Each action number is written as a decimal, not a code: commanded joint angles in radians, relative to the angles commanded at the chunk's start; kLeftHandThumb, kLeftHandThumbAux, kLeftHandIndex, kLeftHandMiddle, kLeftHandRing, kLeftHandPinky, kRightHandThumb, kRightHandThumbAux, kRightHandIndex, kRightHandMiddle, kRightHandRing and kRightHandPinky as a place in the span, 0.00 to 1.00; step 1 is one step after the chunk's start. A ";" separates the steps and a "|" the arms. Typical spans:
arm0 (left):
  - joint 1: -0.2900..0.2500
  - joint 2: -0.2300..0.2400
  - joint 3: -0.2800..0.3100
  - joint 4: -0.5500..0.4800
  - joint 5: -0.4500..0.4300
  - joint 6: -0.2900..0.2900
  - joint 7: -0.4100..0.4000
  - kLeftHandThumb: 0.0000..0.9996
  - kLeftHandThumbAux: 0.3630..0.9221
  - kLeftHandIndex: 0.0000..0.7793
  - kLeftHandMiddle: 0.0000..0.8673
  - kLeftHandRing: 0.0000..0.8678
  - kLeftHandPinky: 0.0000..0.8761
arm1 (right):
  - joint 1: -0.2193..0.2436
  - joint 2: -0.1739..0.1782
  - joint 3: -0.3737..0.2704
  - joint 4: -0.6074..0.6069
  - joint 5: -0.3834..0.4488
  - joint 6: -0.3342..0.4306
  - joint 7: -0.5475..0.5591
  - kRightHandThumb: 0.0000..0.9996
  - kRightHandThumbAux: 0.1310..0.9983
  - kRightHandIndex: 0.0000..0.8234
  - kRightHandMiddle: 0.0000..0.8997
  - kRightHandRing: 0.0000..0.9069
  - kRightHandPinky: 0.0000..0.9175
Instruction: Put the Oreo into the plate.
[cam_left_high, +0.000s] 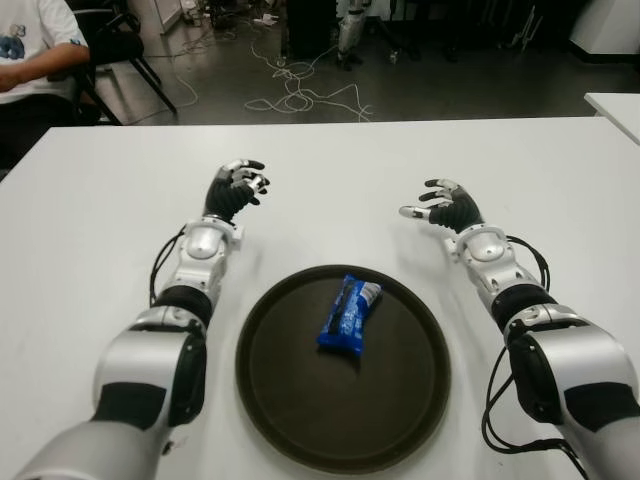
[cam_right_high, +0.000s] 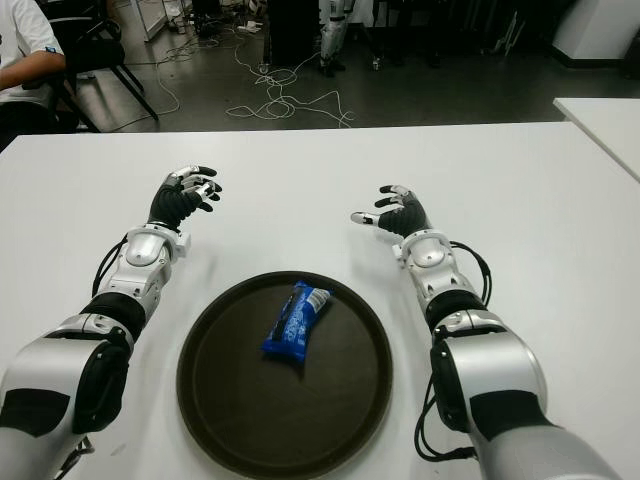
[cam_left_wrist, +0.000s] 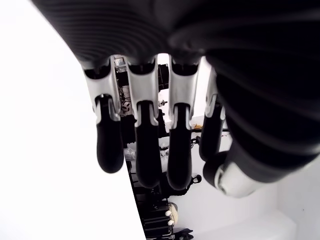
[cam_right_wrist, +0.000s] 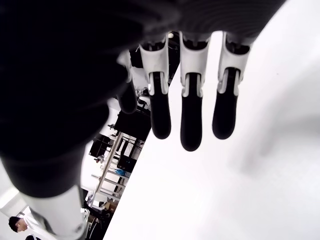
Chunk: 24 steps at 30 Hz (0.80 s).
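On the white tabletop (cam_left_high: 100, 200), the blue-wrapped Oreo pack (cam_left_high: 349, 314) lies in the round dark-brown plate (cam_left_high: 290, 400); left hand (cam_left_high: 236, 189) and right hand (cam_left_high: 446, 206) flank it, fingers loosely spread, empty.

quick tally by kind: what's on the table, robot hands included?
Oreo pack, blue, lying in the plate: 1
Plate, dark and round: 1
Robot hands: 2, left hand and right hand, both open and holding nothing, one each side beyond the plate
Total: 4
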 joint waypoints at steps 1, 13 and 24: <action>0.001 0.000 -0.002 -0.001 0.002 -0.003 0.003 0.82 0.58 0.45 0.57 0.54 0.58 | 0.000 0.000 -0.001 0.000 0.001 0.000 0.000 0.00 0.75 0.27 0.37 0.42 0.47; -0.001 0.002 -0.010 0.000 0.007 0.002 0.014 0.82 0.58 0.46 0.56 0.53 0.54 | -0.004 -0.005 -0.017 -0.005 0.015 -0.009 0.003 0.00 0.76 0.27 0.38 0.43 0.48; -0.001 0.001 -0.017 0.003 0.014 0.008 0.030 0.82 0.58 0.47 0.55 0.51 0.53 | -0.005 0.000 -0.022 -0.005 0.013 -0.002 -0.010 0.00 0.76 0.28 0.38 0.44 0.49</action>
